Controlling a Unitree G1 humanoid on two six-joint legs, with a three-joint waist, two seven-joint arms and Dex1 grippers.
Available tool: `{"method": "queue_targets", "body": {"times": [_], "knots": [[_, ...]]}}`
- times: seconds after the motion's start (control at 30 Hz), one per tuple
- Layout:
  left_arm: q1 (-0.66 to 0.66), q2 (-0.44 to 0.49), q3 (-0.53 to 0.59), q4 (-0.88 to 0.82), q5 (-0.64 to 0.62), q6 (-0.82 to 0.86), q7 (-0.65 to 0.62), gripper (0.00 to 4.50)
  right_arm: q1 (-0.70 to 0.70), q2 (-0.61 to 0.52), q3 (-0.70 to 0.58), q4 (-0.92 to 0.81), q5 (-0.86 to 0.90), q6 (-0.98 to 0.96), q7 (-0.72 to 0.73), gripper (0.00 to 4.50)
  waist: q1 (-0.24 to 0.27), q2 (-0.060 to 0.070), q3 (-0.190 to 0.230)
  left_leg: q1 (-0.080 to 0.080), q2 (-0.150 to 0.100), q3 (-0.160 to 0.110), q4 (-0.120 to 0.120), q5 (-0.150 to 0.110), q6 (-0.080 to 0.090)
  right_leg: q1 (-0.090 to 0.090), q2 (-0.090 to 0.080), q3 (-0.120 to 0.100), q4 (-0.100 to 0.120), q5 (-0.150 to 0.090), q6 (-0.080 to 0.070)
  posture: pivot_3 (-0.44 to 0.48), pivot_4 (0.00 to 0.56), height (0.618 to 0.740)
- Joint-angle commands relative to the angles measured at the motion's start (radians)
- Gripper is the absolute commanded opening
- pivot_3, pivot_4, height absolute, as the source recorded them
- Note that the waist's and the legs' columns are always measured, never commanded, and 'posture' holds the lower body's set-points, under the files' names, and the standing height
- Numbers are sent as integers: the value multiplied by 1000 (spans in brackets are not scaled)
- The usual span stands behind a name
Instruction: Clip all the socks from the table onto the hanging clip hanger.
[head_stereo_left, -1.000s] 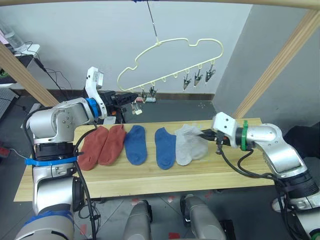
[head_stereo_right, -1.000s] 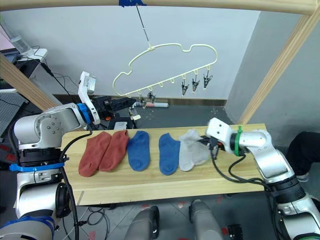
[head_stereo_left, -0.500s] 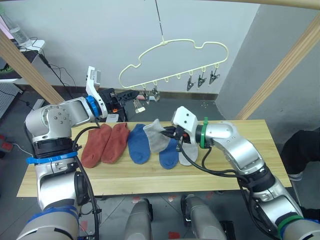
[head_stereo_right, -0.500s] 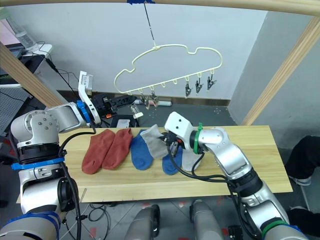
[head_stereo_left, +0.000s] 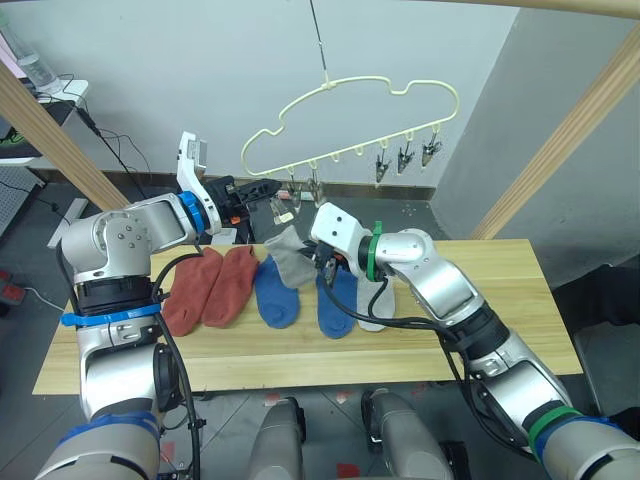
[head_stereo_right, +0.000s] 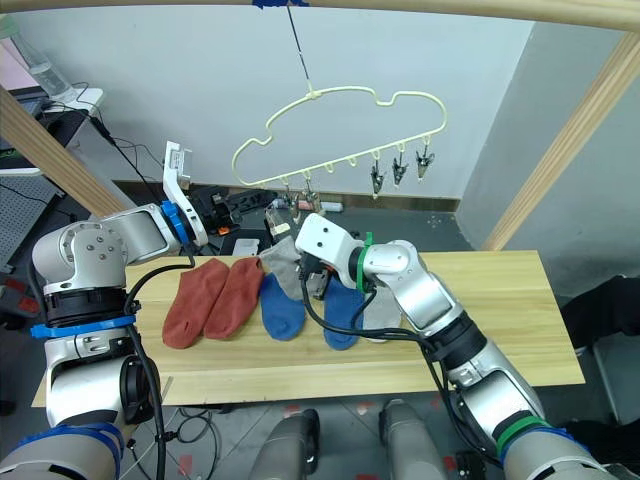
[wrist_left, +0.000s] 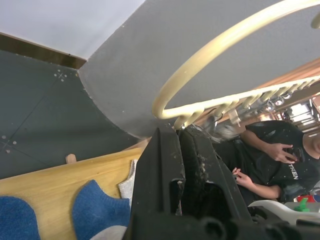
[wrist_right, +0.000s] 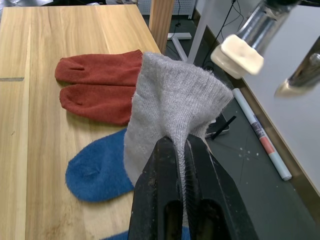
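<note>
Wooden post (head_stereo_left: 570, 120) beside clip hanger (head_stereo_left: 350, 115)

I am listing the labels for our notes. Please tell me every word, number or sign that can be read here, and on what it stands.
"TREN": pale letters on a person's black shirt, seen in the left wrist view; the word looks cut off, so this reading is unsure.
The socks, hanger and table carry no readable text.

Seated person (wrist_left: 272, 152); marker pen (wrist_right: 261, 133) on floor.
</note>
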Motion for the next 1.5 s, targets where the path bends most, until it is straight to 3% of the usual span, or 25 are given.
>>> {"method": "queue_targets", "body": {"times": [0.03, 1.13, 1.5], "knots": [[12, 11, -3, -7, -1, 5, 4, 0, -37, 18, -3, -2, -11, -39, 2, 61, 0, 0, 0, 0, 0, 0, 0, 0, 0, 0, 0, 0, 0, 0, 0, 19, 280, 740], [43, 19, -43, -57, 0, -47, -26, 0, -112, 94, -74, 69, 15, 9, -18, 61, 0, 0, 0, 0, 0, 0, 0, 0, 0, -1, 0, 0, 1, 1, -2, 24, 277, 740], [46, 25, -29, -74, -19, -44, -45, 3406, -102, 102, -75, 69, 13, 10, -26, 0, 5, 0, 0, -6, 0, -2, 1, 0, 0, -5, -1, -1, 1, 3, -4, 24, 277, 740]]}}
